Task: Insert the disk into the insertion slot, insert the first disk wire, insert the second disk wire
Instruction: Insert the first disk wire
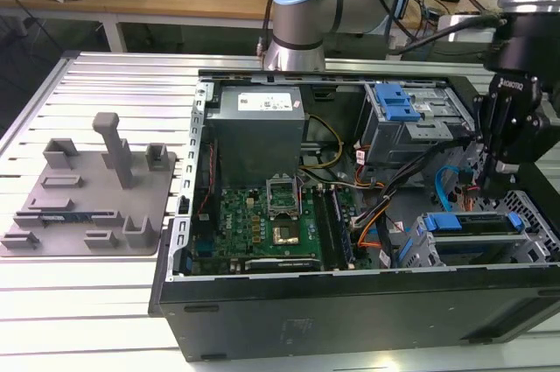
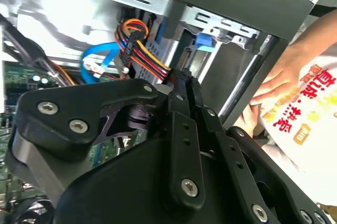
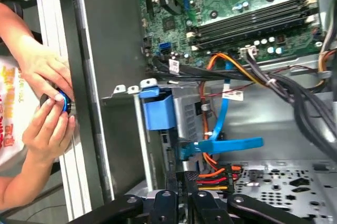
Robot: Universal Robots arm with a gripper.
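The computer case (image 1: 350, 311) stands on the table (image 1: 79, 319), with a tray of holders (image 1: 87, 206) beside it on the exterior view's left. Inside, the disk (image 1: 472, 236) sits in the insertion slot (image 1: 535, 248).

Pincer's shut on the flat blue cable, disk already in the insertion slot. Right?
No, wrong wire. In the first wrist view the pincer is shut on the plug of the orange, red and yellow wires; the flat blue cable is outside its grip. The disk does sit in the insertion slot.
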